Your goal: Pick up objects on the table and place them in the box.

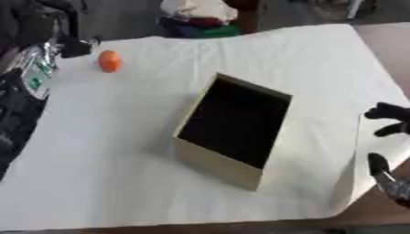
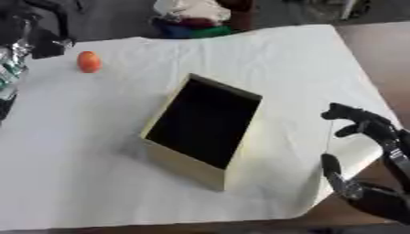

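An open cardboard box (image 1: 216, 162) with a dark inside stands in the middle of the white-covered table (image 1: 96, 160). A small orange round object (image 1: 110, 61) lies on the cloth at the far left. My right hand (image 2: 370, 127) hovers at the table's right edge, right of the box, open, with thumb and fingers spread and nothing between them. My left arm, black and silver, comes in at the upper left. Its dark end (image 1: 76, 47) lies just left of the orange object, and I cannot make out the hand's shape there.
A heap of white, red, blue and green things (image 1: 200, 18) lies beyond the table's far edge. Dark gear fills the left border (image 1: 20, 91). The cloth's near edge runs along the bottom, with a brown surface (image 1: 392, 50) to the right.
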{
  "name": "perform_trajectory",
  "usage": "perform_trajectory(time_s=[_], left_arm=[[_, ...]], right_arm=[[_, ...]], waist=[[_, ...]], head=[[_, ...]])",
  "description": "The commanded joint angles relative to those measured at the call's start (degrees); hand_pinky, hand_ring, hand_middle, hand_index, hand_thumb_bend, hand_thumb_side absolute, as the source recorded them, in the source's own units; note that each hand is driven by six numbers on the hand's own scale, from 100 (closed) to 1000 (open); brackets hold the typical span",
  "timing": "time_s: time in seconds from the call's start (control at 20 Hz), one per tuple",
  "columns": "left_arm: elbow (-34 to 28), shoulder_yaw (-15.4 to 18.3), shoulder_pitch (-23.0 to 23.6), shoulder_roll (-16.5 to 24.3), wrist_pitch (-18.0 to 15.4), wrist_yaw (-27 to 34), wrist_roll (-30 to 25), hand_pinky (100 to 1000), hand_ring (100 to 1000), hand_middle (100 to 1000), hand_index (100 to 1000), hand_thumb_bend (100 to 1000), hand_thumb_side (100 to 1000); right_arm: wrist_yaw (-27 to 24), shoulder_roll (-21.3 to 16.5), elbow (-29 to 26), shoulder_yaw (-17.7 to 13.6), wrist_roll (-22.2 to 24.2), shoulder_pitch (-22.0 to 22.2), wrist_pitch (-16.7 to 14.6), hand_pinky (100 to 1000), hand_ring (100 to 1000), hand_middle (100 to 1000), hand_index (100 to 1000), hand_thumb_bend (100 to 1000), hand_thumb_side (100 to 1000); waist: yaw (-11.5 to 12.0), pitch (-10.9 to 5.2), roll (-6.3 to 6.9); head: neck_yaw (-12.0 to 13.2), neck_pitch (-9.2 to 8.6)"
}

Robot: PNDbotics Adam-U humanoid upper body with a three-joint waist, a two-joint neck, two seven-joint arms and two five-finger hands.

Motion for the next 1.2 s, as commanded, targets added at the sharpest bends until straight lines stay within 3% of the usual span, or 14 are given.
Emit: perform_trajectory(time_s=[0.05, 0.5, 1.2], left_arm=[[0.1, -0.2, -1.1, 2.4, -0.2, -0.3, -2.0, 810, 754, 779, 915, 524, 609], [3.3, 0.6, -2.8, 1.3, 0.4, -3.9, -4.2, 811, 755, 778, 898, 494, 564], [4.7, 1.1, -3.0, 0.2, 1.4, -6.8, -2.5, 802, 740, 762, 876, 396, 509]], right_arm=[[-0.4, -0.9, -0.7, -0.1, 0.1, -0.5, 0.0, 668, 893, 806, 972, 100, 302], [-0.3, -0.3, -0.8, -0.1, 0.4, -1.2, 0.0, 662, 894, 804, 974, 100, 316], [0.1, 0.9, -0.9, -0.1, 0.7, -2.0, 0.2, 655, 894, 803, 975, 100, 333]], waist=[[-0.1, -0.85, 0.02], [-1.5, 1.14, 0.68], [-3.2, 3.78, 1.44]], head=[[0.0, -0.21], [0.3, -0.91], [1.1, -1.84]])
